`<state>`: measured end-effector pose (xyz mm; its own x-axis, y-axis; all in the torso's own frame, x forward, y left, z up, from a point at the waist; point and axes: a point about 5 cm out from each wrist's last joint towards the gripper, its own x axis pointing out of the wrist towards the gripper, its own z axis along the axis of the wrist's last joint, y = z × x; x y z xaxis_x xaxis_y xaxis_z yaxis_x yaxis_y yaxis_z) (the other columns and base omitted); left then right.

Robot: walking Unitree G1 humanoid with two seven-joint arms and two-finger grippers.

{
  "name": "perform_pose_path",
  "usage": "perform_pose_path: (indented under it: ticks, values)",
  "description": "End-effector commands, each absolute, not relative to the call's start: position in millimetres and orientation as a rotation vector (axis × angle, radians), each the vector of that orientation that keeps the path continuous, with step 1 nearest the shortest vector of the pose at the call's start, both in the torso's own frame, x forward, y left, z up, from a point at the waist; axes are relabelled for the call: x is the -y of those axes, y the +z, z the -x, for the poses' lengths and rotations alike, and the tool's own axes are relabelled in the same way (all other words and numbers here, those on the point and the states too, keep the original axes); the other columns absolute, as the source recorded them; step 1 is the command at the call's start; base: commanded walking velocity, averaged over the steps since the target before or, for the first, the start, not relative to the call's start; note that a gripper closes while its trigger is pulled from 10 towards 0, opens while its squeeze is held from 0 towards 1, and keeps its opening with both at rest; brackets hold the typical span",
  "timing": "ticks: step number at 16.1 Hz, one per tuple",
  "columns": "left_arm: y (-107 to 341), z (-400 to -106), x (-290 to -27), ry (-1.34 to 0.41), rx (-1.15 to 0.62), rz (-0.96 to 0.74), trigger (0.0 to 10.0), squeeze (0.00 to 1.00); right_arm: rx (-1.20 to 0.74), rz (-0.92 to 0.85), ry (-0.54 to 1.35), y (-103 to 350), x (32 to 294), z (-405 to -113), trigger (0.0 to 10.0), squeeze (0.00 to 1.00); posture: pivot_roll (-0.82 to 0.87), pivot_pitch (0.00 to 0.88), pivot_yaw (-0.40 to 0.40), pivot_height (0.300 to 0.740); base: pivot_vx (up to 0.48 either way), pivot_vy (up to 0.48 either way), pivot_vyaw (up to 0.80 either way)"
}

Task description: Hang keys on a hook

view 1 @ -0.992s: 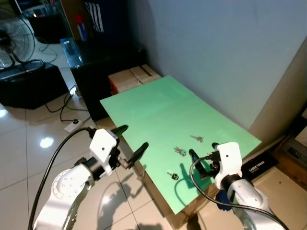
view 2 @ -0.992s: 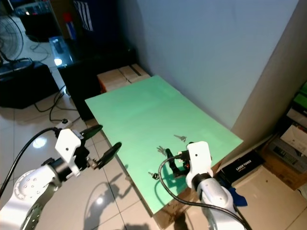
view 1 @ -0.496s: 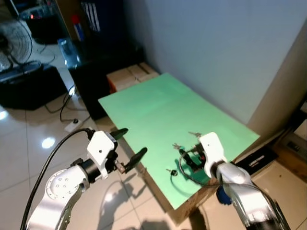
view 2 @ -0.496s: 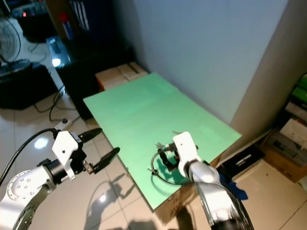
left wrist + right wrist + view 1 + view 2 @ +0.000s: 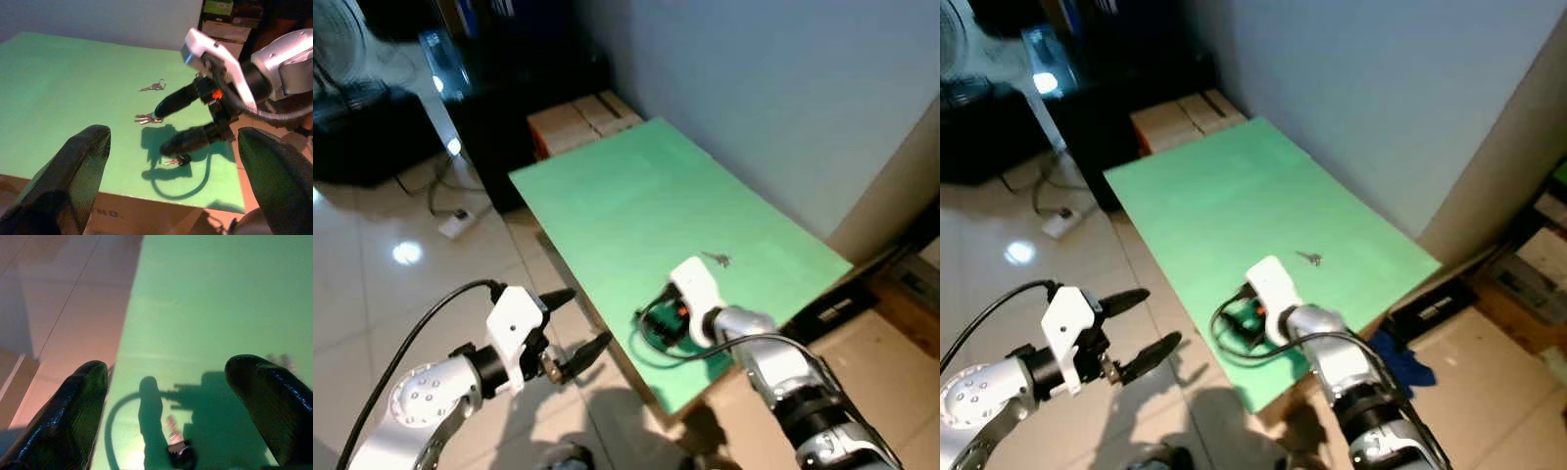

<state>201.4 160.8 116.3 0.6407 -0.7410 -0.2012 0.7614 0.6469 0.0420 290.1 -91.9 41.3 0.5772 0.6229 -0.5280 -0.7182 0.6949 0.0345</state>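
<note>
Setting: green bench (image 5: pixel 636 196) standing against a pale wall, tiled floor (image 5: pixel 372 294) beside it.
Keys: three sets lying near the bench's front end: one (image 5: pixel 152 87) apart, one (image 5: pixel 146 118) beside a fingertip, one (image 5: pixel 177 161) beneath.
Right end effector (image 5: pixel 176 122): hovering over the keys, fingers spread wide, gripping nothing.
Left end effector (image 5: pixel 570 328): hanging off the bench edge, fingers spread wide.

The right gripper (image 5: pixel 186 396) hangs over the green table (image 5: pixel 205 298), its two black fingers (image 5: pixel 73 406) spread wide apart. Between them lie their shadows and a small dark key head (image 5: pixel 182 454) — beyond the table's edge, pale tiled floor (image 5: pixel 58 308).
</note>
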Motion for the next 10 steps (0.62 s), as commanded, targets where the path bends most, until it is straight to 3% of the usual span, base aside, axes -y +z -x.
perform_pose_path:
  ticks: [1, 10]
  values:
    - [120, -201, -159, -0.864, -0.169, -0.136, 10.0, 0.0, -0.589, 0.209, 0.814, 36, 92, -288, 10.0, 0.0, 0.04, 0.159, 0.021, 0.74, 0.0, 0.0, 0.0]
    - [120, -197, -158, -0.875, -0.201, -0.119, 10.0, 0.0, -0.815, 0.32, 0.835, 19, 98, -282, 10.0, 0.0, 0.04, 0.169, 0.026, 0.74, 0.0, 0.0, 0.0]
